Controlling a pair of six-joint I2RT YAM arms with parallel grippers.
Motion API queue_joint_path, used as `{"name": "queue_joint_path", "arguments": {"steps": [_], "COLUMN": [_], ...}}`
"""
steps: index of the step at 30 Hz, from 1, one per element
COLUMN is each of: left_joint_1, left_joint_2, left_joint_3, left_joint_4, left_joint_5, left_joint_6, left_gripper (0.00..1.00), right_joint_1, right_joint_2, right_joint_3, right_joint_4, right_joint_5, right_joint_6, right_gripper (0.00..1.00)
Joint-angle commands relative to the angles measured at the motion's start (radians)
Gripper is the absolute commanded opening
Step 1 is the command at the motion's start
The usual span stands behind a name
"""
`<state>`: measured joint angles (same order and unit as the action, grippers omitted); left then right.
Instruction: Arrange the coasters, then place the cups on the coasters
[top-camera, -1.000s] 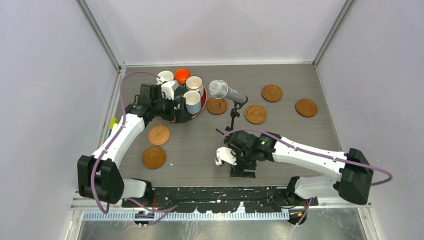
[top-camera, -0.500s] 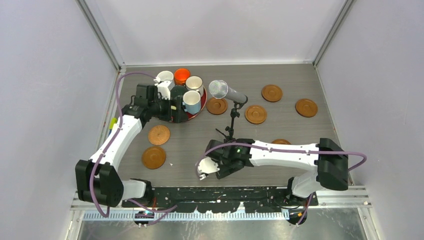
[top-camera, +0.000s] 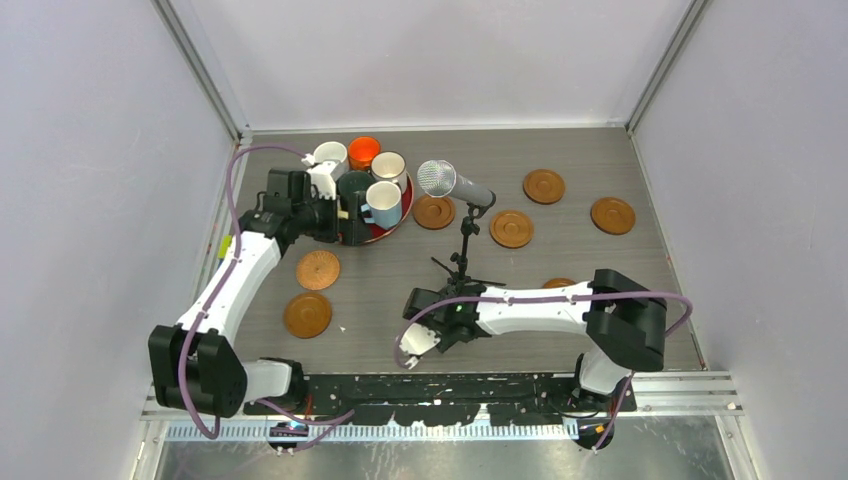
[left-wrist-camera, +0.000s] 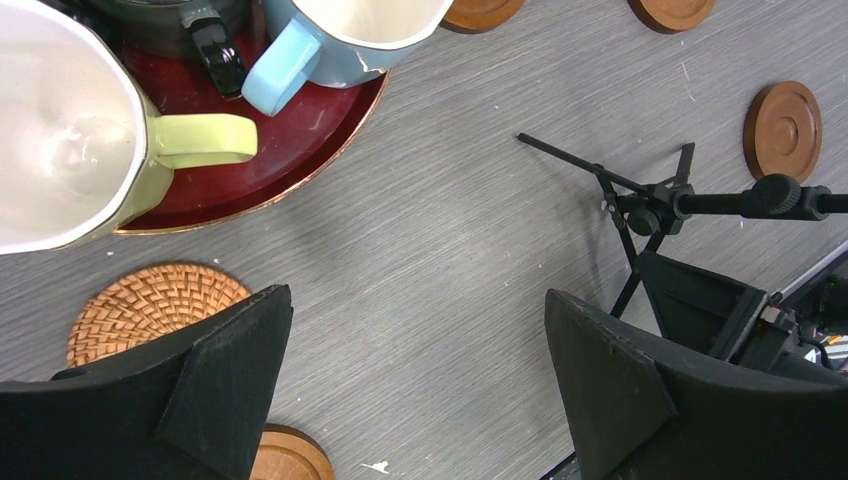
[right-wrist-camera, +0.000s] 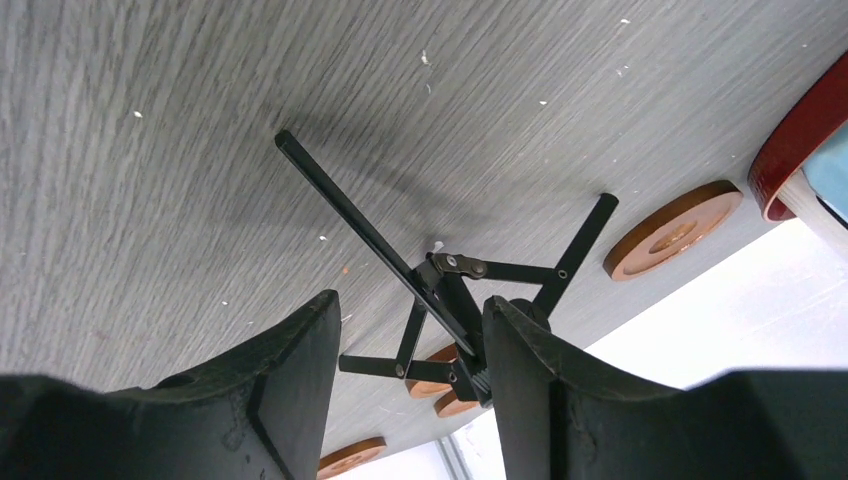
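Several cups stand on a red tray (top-camera: 403, 213) at the back left: white (top-camera: 330, 153), orange (top-camera: 364, 150), cream with brown rim (top-camera: 389, 166), light blue (top-camera: 384, 201) and a dark one (top-camera: 354, 185). A pale yellow cup (left-wrist-camera: 60, 150) shows in the left wrist view. Brown coasters lie scattered: a woven one (top-camera: 318, 269), smooth ones (top-camera: 307, 314) (top-camera: 434, 211) (top-camera: 511, 228). My left gripper (top-camera: 340, 212) hovers by the tray's near-left edge, open and empty (left-wrist-camera: 415, 295). My right gripper (top-camera: 412, 345) sits low near the front edge, jaws apart, nothing between them (right-wrist-camera: 410, 310).
A microphone (top-camera: 440, 180) on a black tripod stand (top-camera: 460, 270) stands mid-table, its legs just beyond my right fingers (right-wrist-camera: 440, 280). More coasters lie at the right (top-camera: 544, 185) (top-camera: 612, 215), and one is half hidden behind the right arm (top-camera: 560, 283).
The right arm swung left and its jaws narrowed, uncovering a coaster at the right. The left gripper drew back slightly left beside the tray.
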<state>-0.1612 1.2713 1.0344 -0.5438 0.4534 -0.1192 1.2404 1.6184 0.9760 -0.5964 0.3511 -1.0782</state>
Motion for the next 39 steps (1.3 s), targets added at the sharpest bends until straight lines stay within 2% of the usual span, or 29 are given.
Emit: {"name": "queue_joint_path", "arguments": {"steps": [1, 8, 27, 39], "left_joint_1": [0.008, 0.012, 0.018, 0.02], "left_joint_2": [-0.053, -0.064, -0.045, -0.022], "left_joint_3": [0.046, 0.043, 0.049, 0.053], "left_joint_4": [-0.006, -0.01, 0.009, 0.02], "left_joint_5": [0.004, 0.011, 0.014, 0.03], "left_joint_6": [0.023, 0.029, 0.035, 0.033], "left_gripper": [1.0, 1.0, 0.99, 0.99], "right_joint_1": [-0.028, -0.125, -0.404, -0.596], "right_joint_2": [0.01, 0.034, 0.077, 0.174], "right_joint_3": [-0.002, -0.039, -0.043, 0.055], "right_joint_4": [0.041, 0.1, 0.148, 0.166], "right_joint_5": [0.029, 0.025, -0.045, -0.092], "right_joint_6": [-0.09, -0.199, -0.397, -0.494], "right_gripper": [0.58, 0.54, 0.54, 0.53]}}
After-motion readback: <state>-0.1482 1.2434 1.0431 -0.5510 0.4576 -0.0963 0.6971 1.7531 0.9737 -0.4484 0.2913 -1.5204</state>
